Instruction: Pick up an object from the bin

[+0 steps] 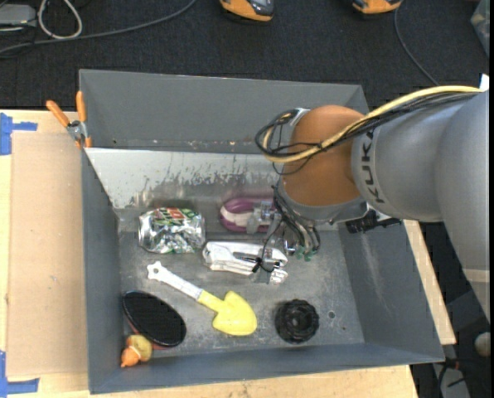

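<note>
Silvery-white oblong thing [230, 256], lying flat, lengthwise across the middle of the bin [102, 288] floor.

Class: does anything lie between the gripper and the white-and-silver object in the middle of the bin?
Nothing visible does. The gripper sits at the right end of the white-and-silver object. The purple-and-white item lies behind it, the crushed can to its left.

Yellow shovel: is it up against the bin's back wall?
No, the yellow shovel lies near the front, between the black oval pad and the black round cap.
</note>
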`<state>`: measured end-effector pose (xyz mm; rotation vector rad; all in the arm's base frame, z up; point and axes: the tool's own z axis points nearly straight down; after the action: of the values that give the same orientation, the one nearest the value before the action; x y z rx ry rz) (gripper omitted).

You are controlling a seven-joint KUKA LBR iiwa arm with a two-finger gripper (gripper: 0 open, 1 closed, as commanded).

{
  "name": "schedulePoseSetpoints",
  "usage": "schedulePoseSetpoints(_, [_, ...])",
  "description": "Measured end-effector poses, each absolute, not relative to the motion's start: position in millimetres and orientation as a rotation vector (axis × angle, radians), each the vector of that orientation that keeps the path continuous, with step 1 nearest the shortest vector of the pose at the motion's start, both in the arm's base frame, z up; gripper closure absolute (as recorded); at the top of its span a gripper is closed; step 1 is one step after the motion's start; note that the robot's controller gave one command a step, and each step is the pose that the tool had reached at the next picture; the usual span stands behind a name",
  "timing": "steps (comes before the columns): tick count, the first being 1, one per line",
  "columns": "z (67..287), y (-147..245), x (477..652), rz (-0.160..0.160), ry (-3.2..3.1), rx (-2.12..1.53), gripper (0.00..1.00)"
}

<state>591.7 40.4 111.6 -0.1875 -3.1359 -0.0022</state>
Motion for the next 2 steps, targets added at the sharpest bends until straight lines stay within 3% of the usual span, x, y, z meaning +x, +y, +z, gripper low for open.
schedulePoseSetpoints(1, [78, 42, 585.0, -0.002, -3.128, -0.234, 0.0])
schedulePoseSetpoints(2, [100, 64, 569.8, -0.001, -3.091, -0.535, 0.0])
